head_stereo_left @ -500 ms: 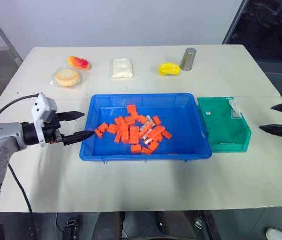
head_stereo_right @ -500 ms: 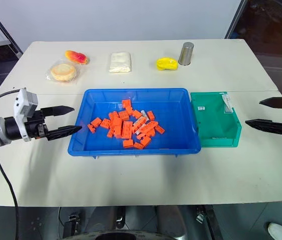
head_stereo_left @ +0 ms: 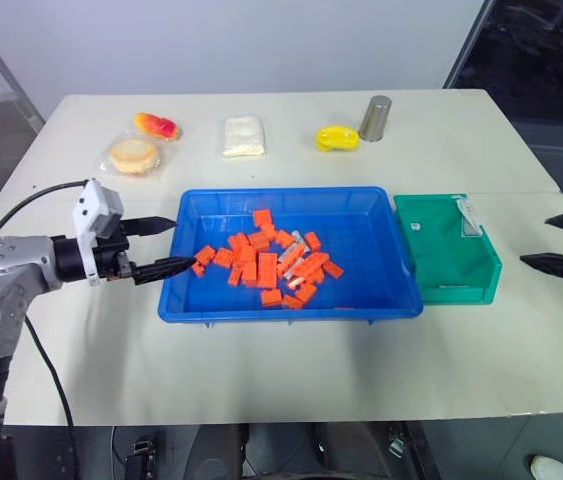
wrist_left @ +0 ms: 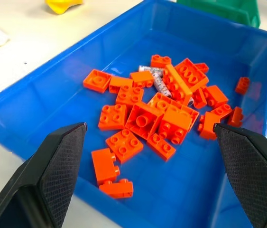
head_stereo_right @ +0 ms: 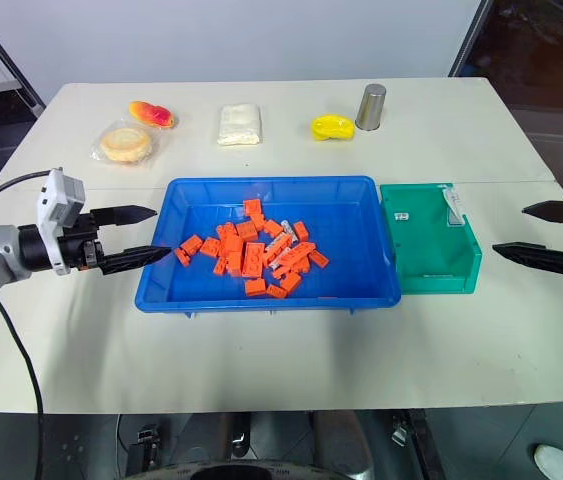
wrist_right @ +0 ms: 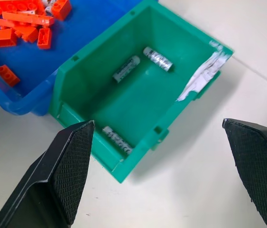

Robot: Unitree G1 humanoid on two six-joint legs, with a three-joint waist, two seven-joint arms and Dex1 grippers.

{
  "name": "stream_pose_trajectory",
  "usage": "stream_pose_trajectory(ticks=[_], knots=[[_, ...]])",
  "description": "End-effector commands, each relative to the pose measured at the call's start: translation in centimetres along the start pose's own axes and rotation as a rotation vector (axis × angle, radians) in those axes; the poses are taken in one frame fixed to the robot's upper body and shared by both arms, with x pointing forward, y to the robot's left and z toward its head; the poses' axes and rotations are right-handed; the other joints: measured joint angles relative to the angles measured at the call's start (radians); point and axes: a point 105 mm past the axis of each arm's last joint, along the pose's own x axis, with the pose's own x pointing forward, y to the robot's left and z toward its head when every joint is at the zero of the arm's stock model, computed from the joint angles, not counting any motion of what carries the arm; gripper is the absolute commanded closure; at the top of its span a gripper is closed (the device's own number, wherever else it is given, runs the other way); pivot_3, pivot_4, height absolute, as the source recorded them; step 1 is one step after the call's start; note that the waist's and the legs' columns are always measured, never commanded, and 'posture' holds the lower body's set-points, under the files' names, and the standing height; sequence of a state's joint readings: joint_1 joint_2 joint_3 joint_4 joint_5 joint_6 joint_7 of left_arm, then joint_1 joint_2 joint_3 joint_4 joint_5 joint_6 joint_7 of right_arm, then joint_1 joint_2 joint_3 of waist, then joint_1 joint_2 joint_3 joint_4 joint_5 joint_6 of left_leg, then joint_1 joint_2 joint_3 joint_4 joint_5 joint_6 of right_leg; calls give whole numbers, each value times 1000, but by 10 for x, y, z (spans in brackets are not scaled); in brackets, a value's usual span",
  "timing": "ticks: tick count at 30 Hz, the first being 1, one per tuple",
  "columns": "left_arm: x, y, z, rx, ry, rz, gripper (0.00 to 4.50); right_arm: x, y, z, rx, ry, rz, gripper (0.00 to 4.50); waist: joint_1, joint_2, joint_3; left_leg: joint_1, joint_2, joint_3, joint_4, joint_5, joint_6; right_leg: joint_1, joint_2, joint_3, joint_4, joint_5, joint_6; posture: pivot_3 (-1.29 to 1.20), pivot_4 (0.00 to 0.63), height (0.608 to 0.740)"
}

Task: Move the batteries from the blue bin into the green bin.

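Left gripper [head_stereo_left: 161,247] hovers wide open, holding nothing, at the left rim of the shallow bright-blue plastic bin [head_stereo_left: 381,245], apparently lined up for slim silver batteries [wrist_left: 158,81] lying among orange toy bricks [head_stereo_left: 266,265], while the right gripper [head_stereo_right: 546,236], likewise spread and empty, waits beside the small teal-green plastic bin [wrist_right: 138,102] where three batteries lie.

Along the far edge of the white table [head_stereo_right: 261,370], left to right: a wrapped round bun [head_stereo_right: 125,143] with a red-and-yellow item [head_stereo_right: 151,113] just behind it, a white packet [head_stereo_right: 240,124], a yellow object [head_stereo_right: 332,127], and an upright metal can [head_stereo_right: 371,107]. Orange toy bricks [head_stereo_right: 251,253] lie heaped mid-table.
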State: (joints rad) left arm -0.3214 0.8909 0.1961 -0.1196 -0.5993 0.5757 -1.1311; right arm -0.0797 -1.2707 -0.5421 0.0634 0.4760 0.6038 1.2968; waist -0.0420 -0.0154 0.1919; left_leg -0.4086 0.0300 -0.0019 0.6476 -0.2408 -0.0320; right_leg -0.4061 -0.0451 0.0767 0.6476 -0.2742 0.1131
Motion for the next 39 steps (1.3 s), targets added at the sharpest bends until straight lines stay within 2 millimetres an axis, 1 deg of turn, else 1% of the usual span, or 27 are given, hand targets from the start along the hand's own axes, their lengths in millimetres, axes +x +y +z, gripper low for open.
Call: stream_pose_trajectory(ticks=[1, 5, 15, 18, 21, 25, 27, 30, 31, 34, 37, 39], knots=[[0, 0, 7, 25, -16, -11, 0, -8, 1, 12, -43, -38, -21, 52, 0, 0, 0, 0, 0, 0, 0, 0, 0, 0, 0, 0, 0, 0, 0, 0, 150, 740], [3, -1, 6, 21, -18, -15, 0, -8, 2, 12, -46, -37, -19, 52, 0, 0, 0, 0, 0, 0, 0, 0, 0, 0, 0, 0, 0, 0, 0, 0, 150, 740], [9, -4, 3, 19, -21, -22, 0, 0, 3, 22, -79, -64, -13, 52, 0, 0, 0, 0, 0, 0, 0, 0, 0, 0, 0, 0, 0, 0, 0, 0, 150, 740], [10, -5, 3, 22, -26, -20, 0, 4, 4, 25, -97, -73, -4, 52, 0, 0, 0, 0, 0, 0, 0, 0, 0, 0, 0, 0, 0, 0, 0, 0, 150, 740], [11, -6, 4, 28, -30, -15, 0, 16, 9, 37, -137, -104, 23, 52, -1, 0, 0, 0, 0, 0, 0, 0, 0, 0, 0, 0, 0, 0, 0, 0, 150, 740], [14, -7, 4, 29, -38, -13, 0, 44, 26, 66, -219, -191, 99, 52, -6, 0, 0, 0, 0, 0, 0, 0, 0, 0, 0, 0, 1, 0, 0, 0, 150, 740], [17, -7, 2, 35, -34, -13, 0, 61, 34, 81, -252, -245, 136, 52, -4, 0, 0, 0, 1, 0, 0, 0, 0, -1, 1, 0, 1, 0, 0, 0, 150, 740], [22, -8, 3, 36, -51, -4, 0, 86, 43, 98, -284, -310, 176, 52, -2, 0, 0, 0, 0, 0, 0, 0, 0, -1, 0, 0, 1, 0, 0, 0, 150, 740], [23, -8, 4, 39, -59, 1, 0, 98, 46, 104, -293, -328, 185, 52, -1, 0, 0, 0, 0, 0, 0, 0, 0, -1, 0, 0, 1, 0, 0, 0, 150, 740], [26, -10, 5, 56, -66, 8, 0, 129, 53, 110, -333, -331, 180, 52, 1, 0, 0, -1, 0, -1, 1, 0, 0, -1, 0, 0, 1, 0, 0, 0, 150, 740], [26, -9, 8, 61, -86, 30, 0, 163, 54, 109, -313, -291, 131, 52, 0, 0, 0, -2, 0, -1, 1, 0, 0, -1, 0, 0, 1, 0, 0, 0, 150, 740], [26, -9, 9, 69, -97, 55, 0, 181, 65, 108, -296, -275, 147, 52, 1, 0, 0, -2, 0, -1, 1, 0, 0, -2, 0, 0, 2, 0, 0, 0, 150, 740]])
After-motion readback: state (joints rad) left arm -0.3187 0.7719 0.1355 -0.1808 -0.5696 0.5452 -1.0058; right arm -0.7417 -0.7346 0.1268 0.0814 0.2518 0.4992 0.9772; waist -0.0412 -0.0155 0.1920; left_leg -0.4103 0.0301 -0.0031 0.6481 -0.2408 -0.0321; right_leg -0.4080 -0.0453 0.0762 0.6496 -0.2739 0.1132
